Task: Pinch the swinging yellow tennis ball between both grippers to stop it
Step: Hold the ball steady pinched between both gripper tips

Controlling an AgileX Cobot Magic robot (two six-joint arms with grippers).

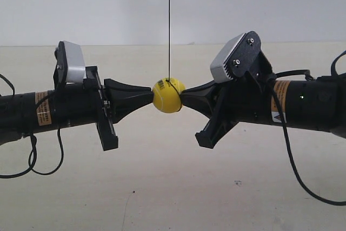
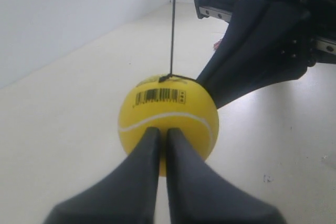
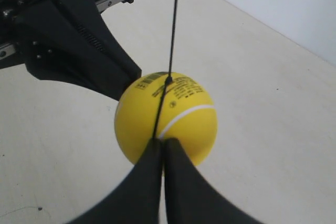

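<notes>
Evidently the pinch itself is in hand. The ball (image 1: 167, 96) hangs on its string (image 1: 168, 25) well above the pale surface (image 1: 162, 187), caught between two gripper tips that touch it from opposite sides. The left gripper (image 2: 163, 129) has its fingers pressed together into one narrow wedge with nothing between them, its point against the ball just under the white seam (image 2: 184, 115). The right gripper (image 3: 160, 141) is closed the same way, its tip on the far side. The string looks plumb, so the ball seems at rest. The next move probably calls for an even, gentle squeeze, since a harder push from one side could roll the round ball off those narrow points. The ball is smooth and yellow, with a small barcode label (image 2: 160, 96); the fingers are smooth black plastic.
</notes>
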